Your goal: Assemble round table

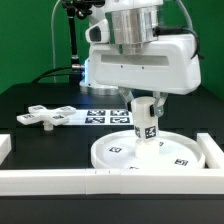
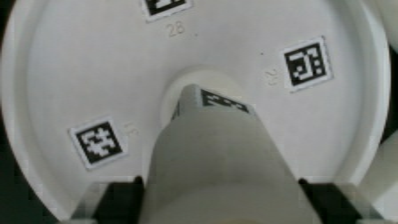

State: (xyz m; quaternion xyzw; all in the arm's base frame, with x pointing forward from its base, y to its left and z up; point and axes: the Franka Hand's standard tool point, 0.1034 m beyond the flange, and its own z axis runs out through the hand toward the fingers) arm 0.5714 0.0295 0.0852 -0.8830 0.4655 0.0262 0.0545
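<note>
Exterior view: claw (image 1: 145, 113) tight around post (image 1: 147, 133), seemingly touching disc (image 1: 120, 152); cross-shaped foot (image 1: 45, 117) apart.

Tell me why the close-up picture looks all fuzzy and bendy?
In the wrist view the post, gripped by the end effector, is too near the lens, so it blurs, and the disc looks stretched; in the exterior view everything is sharper, though bright light washes out the white arm.
</note>
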